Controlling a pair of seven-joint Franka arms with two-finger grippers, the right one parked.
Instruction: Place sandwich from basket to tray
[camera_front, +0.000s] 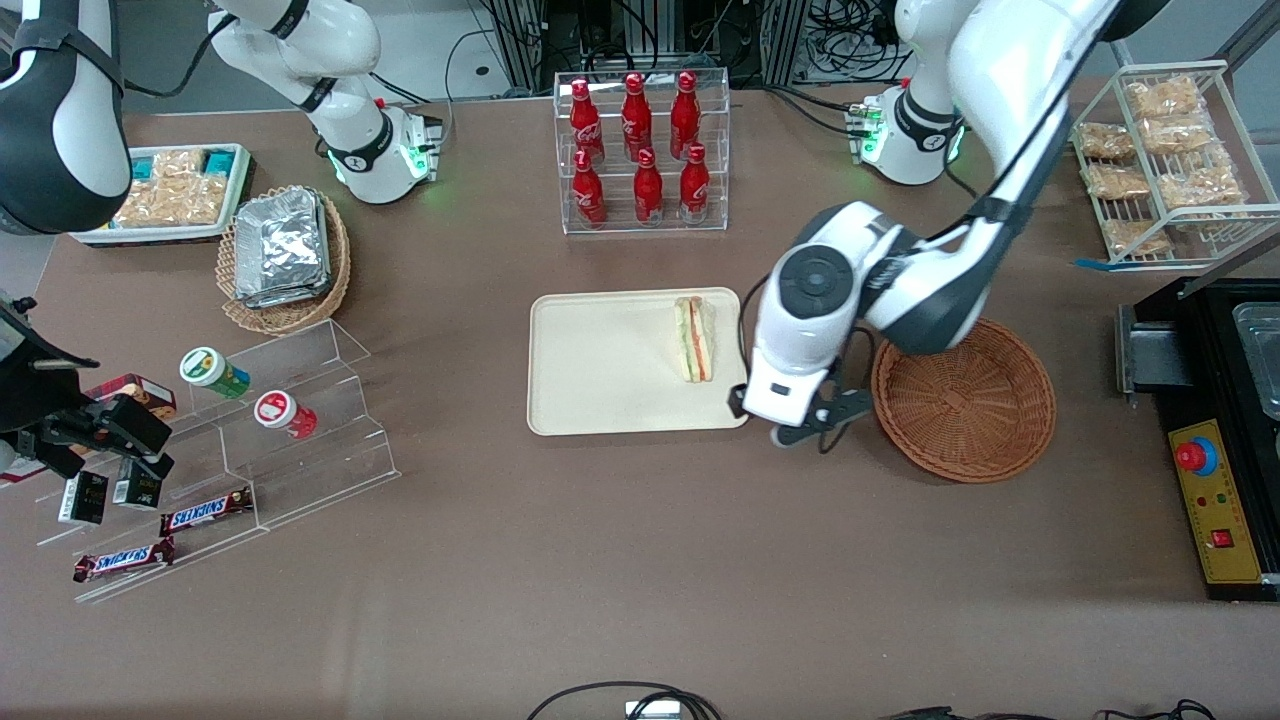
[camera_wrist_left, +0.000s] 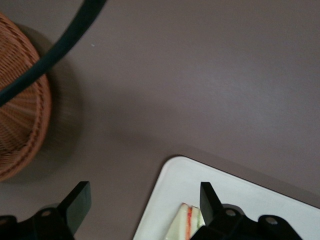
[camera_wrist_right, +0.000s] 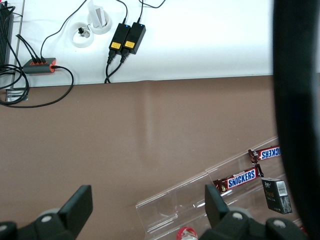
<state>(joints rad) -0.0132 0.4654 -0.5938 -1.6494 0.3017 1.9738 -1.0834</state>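
The sandwich (camera_front: 695, 338), a wrapped wedge with green and orange layers, lies on the cream tray (camera_front: 600, 390), near the tray's edge that faces the basket. The reddish-brown wicker basket (camera_front: 963, 400) holds nothing. My left gripper (camera_front: 805, 428) hangs over the bare table between tray and basket, by the tray's corner nearer the front camera. In the left wrist view the gripper (camera_wrist_left: 144, 200) is open with nothing between its fingers (camera_wrist_left: 77, 202). There the tray's corner (camera_wrist_left: 225, 185) and the sandwich's tip (camera_wrist_left: 186, 225) show beside one finger, and the basket's rim (camera_wrist_left: 20, 130) beside the other.
A rack of red bottles (camera_front: 640, 150) stands farther back than the tray. A tan basket of foil packets (camera_front: 285, 255), a white snack tray (camera_front: 170, 195) and acrylic steps (camera_front: 250, 440) lie toward the parked arm's end. A wire rack (camera_front: 1170, 160) and black machine (camera_front: 1220, 430) sit at the working arm's end.
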